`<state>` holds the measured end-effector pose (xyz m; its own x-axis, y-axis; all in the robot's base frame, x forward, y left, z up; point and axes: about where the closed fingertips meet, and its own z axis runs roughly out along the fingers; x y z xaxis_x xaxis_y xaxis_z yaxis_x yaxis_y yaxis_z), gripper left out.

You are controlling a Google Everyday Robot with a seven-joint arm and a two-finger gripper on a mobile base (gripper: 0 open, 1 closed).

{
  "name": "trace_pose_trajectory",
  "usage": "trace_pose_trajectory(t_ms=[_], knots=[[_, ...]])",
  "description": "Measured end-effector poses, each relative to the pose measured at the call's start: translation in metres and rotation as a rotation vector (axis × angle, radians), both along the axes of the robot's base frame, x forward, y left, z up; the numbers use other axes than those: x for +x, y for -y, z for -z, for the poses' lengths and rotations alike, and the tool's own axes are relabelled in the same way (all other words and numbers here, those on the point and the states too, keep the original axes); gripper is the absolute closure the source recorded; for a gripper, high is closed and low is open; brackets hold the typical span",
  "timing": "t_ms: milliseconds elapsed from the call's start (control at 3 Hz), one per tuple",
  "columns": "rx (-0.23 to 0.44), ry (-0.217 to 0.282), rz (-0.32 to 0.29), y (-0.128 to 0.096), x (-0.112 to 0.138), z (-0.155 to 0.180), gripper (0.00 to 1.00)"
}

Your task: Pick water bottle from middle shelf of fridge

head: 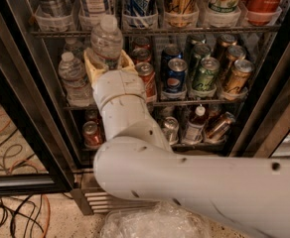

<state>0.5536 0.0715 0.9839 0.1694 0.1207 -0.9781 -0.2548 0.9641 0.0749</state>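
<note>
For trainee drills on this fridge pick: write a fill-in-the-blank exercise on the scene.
1. The gripper, at the middle shelf, has its fingers shut on the water bottle, whose cap is ___.
2. The blue can beside the Coca-Cola can is a ___ can.
3. In the view, the second water bottle stands ___ of the gripper.
Missing: white; Pepsi; left.

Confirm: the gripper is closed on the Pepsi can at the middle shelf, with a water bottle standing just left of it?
No. In the camera view the gripper is closed on the water bottle, tan fingers on both its sides; the Pepsi can stands untouched on the middle shelf further right. A second water bottle does stand just left.
</note>
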Motion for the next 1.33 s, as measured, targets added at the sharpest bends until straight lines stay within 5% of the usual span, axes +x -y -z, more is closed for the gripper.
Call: trace_pose_trajectory(t_ms=[667, 1333], knots=[[0.021, -0.057, -0.208, -0.013, -0.023, -0.006, 1.0], [0.033, -0.106, -0.236, -0.018, -0.028, 0.008, 1.0]])
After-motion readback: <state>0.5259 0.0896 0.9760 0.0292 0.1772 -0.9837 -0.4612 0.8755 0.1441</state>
